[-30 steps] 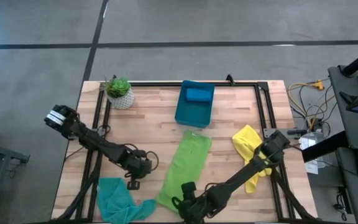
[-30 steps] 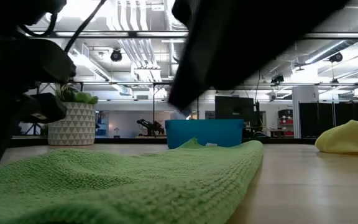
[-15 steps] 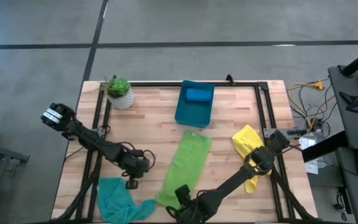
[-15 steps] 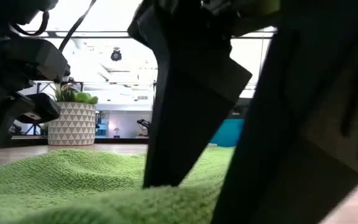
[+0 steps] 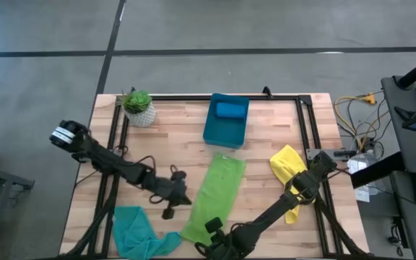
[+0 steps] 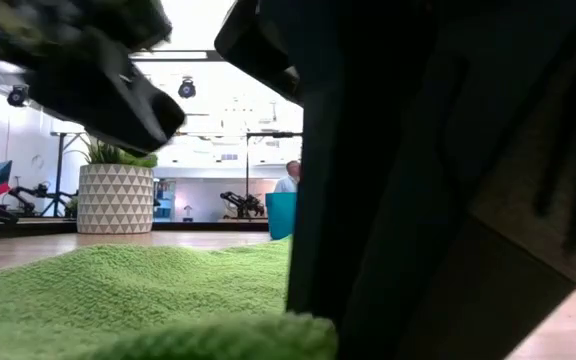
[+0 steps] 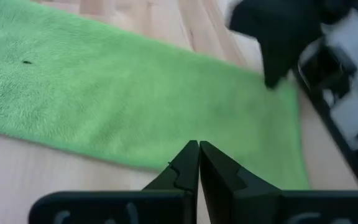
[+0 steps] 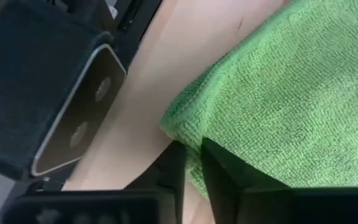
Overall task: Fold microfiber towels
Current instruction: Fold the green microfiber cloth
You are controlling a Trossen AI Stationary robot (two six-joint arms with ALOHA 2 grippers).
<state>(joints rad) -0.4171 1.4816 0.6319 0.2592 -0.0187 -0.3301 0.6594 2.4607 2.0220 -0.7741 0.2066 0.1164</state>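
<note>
At the near end of the green towel (image 5: 215, 195), the right gripper (image 5: 214, 245) had its fingers nearly closed with the towel's corner edge pinched between them; the right wrist view showed that clearly, green pile running into the narrow gap. Left gripper (image 5: 170, 204) sat just beside the towel's long edge, fingers (image 7: 185, 167) shut on nothing, tips pointed at the cloth.

Progress, as I judged it: early. Green towel lay flat and stretched out on the surface (image 5: 172, 137), no fold in it yet. Teal towel (image 5: 139, 232) was a crumpled heap on the far side of the left fingers from the green one. Yellow towel (image 5: 289, 173) was bunched beside the right arm, well back from its fingers. Blue towel (image 5: 230, 110) lay in the bin (image 5: 224, 133), well beyond both grippers; whether it was folded, couldn't tell. So one grasp made, all folds left.

Views: high view alone gave the layout of all four cloths plus the plant pot (image 5: 139, 108). Low view was mostly blocked by dark arm parts, showing green pile up close, with the plant pot, part of the bin and the room behind. Only the wrist views settled finger state.
</note>
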